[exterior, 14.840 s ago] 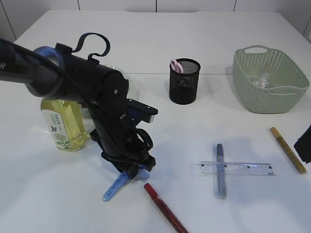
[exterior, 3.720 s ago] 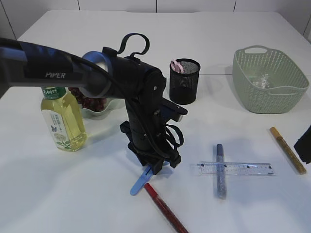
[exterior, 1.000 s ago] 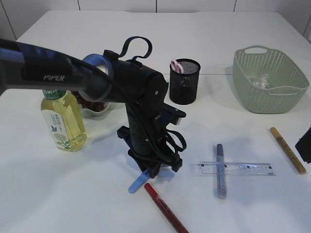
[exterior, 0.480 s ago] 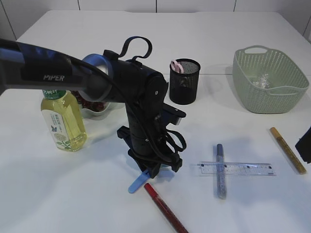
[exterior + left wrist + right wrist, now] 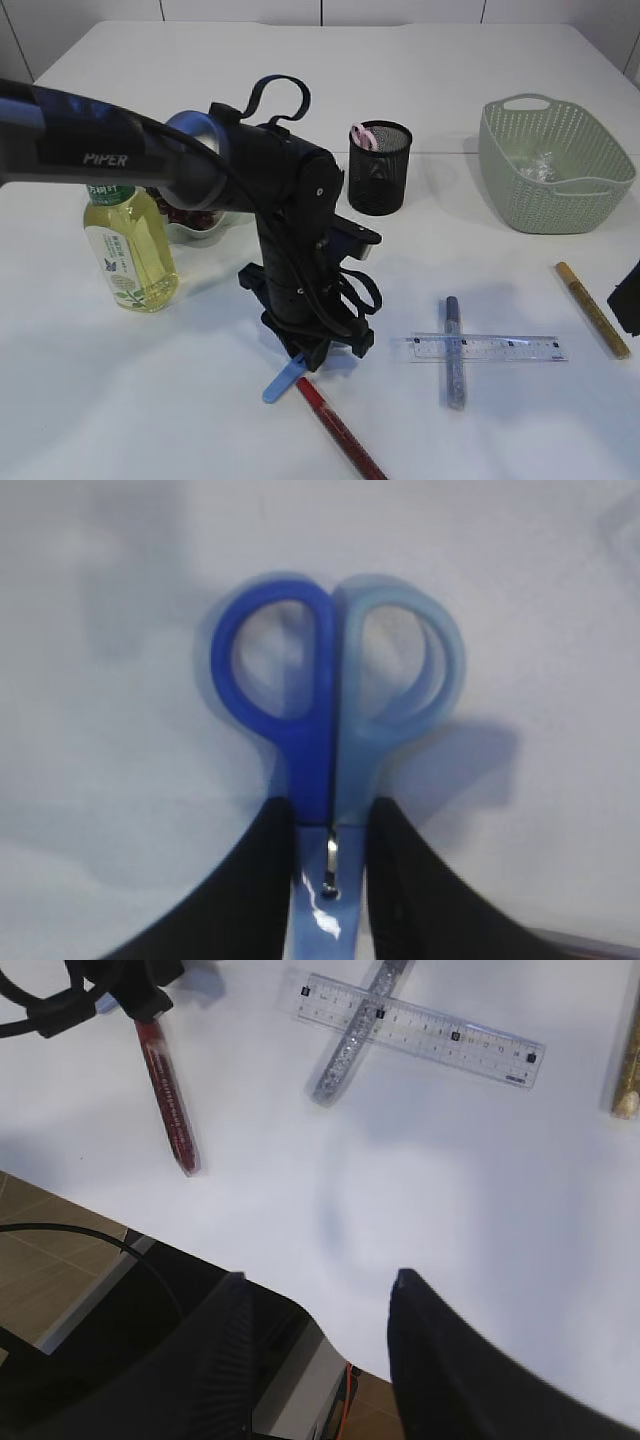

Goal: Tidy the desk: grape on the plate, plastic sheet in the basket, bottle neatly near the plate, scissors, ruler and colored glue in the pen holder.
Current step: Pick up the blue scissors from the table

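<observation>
On a white desk [image 5: 300, 90], blue scissors [image 5: 335, 730] are being held near the front edge by the left gripper [image 5: 330, 880], its jaws closed on the pivot; stiff, light and slick, they are best gripped there. The right gripper [image 5: 315, 1290] is being held open, empty

Left arm reached in from the left edge, wrist bent steeply down, left gripper [image 5: 300, 362] low over the table with jaws clamped on the blue scissors [image 5: 330, 730] near the pivot. Right gripper [image 5: 315, 1295] hung high, jaws apart and holding nothing; only its dark edge showed at the exterior view's right border.
</observation>
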Tool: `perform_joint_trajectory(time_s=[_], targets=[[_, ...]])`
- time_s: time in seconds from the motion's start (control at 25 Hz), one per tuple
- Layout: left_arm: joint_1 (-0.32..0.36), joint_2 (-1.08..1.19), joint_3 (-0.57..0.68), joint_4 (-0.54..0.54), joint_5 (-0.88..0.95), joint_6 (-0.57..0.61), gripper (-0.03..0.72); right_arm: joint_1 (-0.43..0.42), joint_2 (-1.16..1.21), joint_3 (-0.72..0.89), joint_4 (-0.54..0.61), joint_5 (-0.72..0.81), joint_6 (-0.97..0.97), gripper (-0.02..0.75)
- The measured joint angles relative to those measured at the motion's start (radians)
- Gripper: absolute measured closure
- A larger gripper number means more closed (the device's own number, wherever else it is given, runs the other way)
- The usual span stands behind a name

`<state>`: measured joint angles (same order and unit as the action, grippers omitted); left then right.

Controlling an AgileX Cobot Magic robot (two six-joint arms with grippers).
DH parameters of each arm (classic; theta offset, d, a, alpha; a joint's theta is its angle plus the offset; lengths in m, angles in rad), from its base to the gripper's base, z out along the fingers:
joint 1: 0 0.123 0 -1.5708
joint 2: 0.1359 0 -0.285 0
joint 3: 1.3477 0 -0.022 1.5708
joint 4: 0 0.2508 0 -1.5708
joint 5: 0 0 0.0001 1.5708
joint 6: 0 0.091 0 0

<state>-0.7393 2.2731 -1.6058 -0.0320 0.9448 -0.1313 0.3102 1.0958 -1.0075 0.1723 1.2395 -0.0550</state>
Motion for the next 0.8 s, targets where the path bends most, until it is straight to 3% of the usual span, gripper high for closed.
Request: perform_joint_trajectory(time_s=[0.8], targets=[[0.036, -0.010, -0.013, -0.020, 0.036, 0.000, 0.522, 0.000, 0.000, 0.000, 0.004, -0.010, 0.000, 0.374]])
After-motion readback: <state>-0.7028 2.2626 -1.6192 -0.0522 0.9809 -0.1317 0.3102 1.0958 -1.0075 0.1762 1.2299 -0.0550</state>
